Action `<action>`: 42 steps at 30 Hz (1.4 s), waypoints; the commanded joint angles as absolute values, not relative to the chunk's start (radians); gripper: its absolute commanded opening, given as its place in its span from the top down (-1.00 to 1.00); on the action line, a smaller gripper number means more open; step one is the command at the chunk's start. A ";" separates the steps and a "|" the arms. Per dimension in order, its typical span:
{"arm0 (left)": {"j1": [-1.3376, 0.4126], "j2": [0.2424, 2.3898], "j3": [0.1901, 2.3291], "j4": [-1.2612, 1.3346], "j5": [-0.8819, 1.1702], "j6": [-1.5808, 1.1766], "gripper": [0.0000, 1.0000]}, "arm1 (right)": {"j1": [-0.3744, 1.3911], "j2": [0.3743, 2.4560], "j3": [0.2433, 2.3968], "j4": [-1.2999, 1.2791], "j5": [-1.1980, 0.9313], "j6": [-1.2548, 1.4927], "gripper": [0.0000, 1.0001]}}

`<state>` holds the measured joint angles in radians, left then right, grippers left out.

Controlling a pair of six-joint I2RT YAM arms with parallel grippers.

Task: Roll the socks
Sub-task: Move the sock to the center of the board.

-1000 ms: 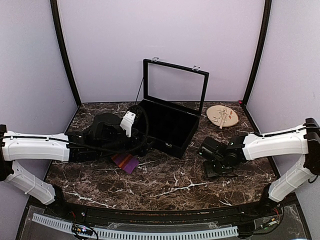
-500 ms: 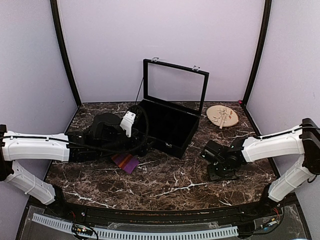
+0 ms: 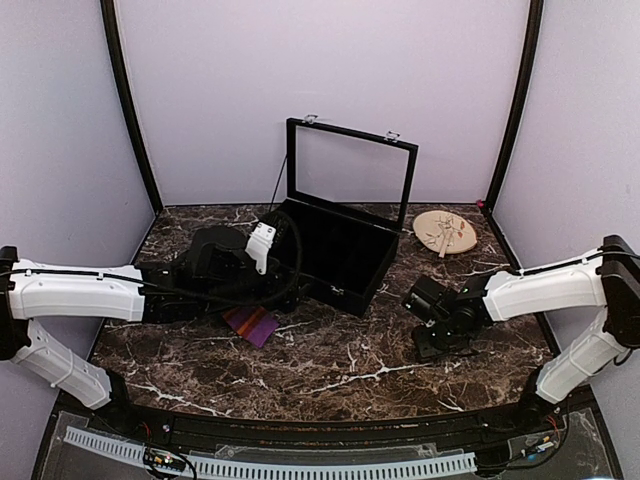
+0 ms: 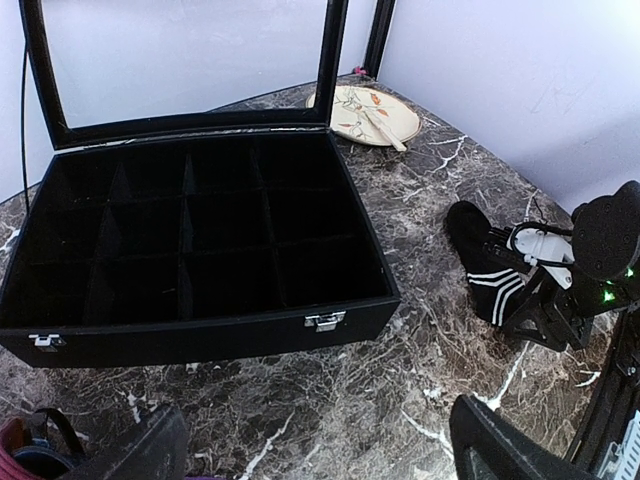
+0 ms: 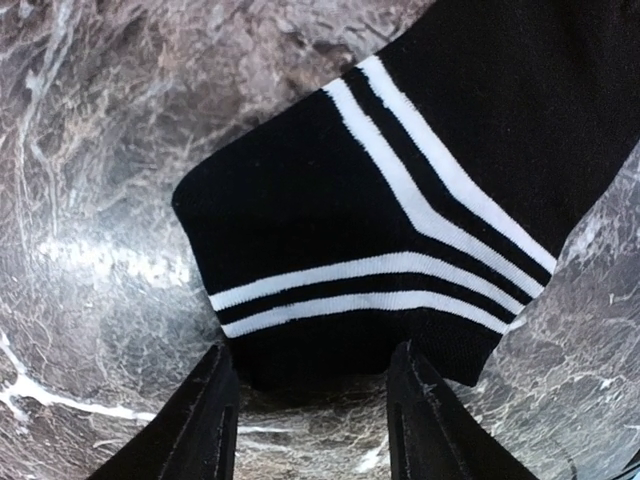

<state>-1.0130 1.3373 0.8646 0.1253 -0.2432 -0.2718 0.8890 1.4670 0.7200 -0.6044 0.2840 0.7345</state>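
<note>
Marble table (image 3: 340, 370) runs wall to wall. At the back centre you have the black divided case (image 4: 200, 250), lid upright.

Left gripper (image 4: 315, 410) hangs high in front of the case – released, fingers wide, nothing between them.

Right gripper (image 5: 310, 352) is down at the table on the right, fingers (image 5: 215, 420) part-way apart with the sock's cuff end between them. You cannot tell whether they pinch the cloth.

A round wooden plate (image 3: 445, 232) sits at the back right, beside the case.

Black sock (image 5: 330, 200) lies flat to the right of the case, white stripes up. Striped sock (image 3: 250, 323) lies left of centre, just in front of the left arm – well apart from the black one.
</note>
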 commanded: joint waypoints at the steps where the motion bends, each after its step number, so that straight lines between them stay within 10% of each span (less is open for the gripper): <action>1: -1.017 1.342 0.898 0.138 -0.247 -0.254 -0.86 | 0.878 1.498 0.739 -0.604 0.283 0.710 0.15; 18: -1.017 1.323 0.879 0.144 -0.268 -0.237 -0.86 | 0.883 1.538 0.785 -0.596 0.207 0.686 0.82; 42: -1.023 1.264 0.716 0.203 -0.048 -0.232 -0.80 | 1.102 1.631 0.931 -0.409 -0.008 0.836 0.99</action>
